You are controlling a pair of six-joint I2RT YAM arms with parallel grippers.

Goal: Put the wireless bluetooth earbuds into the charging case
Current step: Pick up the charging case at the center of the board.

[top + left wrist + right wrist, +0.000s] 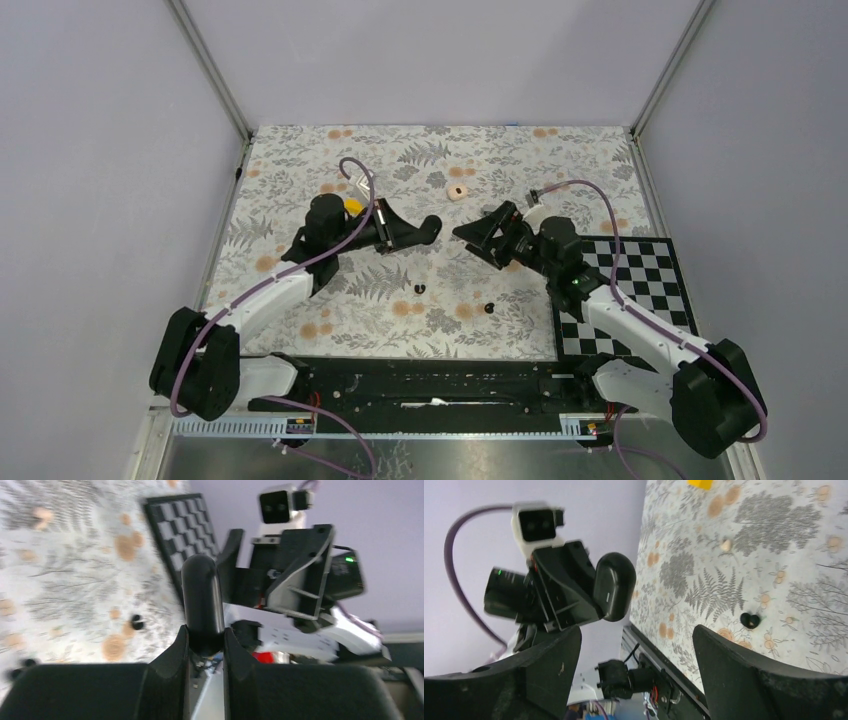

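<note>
My left gripper (422, 231) is shut on the charging case (432, 226), a glossy black pebble held above the table and pointing right. In the left wrist view the case (202, 597) sticks up between the fingers (175, 652). My right gripper (482, 246) is open and empty, facing the case a short gap away; its wrist view shows the case (613, 586) ahead, beyond its wide-apart fingers (734, 670). Two black earbuds lie on the floral cloth below: one (419, 288) near the middle, one (489, 307) to its right. One earbud shows in the right wrist view (750, 620) and both in the left (136, 622).
A peach disc (457, 192) lies at the back middle. A small yellow object (352, 206) sits behind the left wrist. A checkerboard mat (630, 290) lies under the right arm. A black rail (430, 375) runs along the near edge.
</note>
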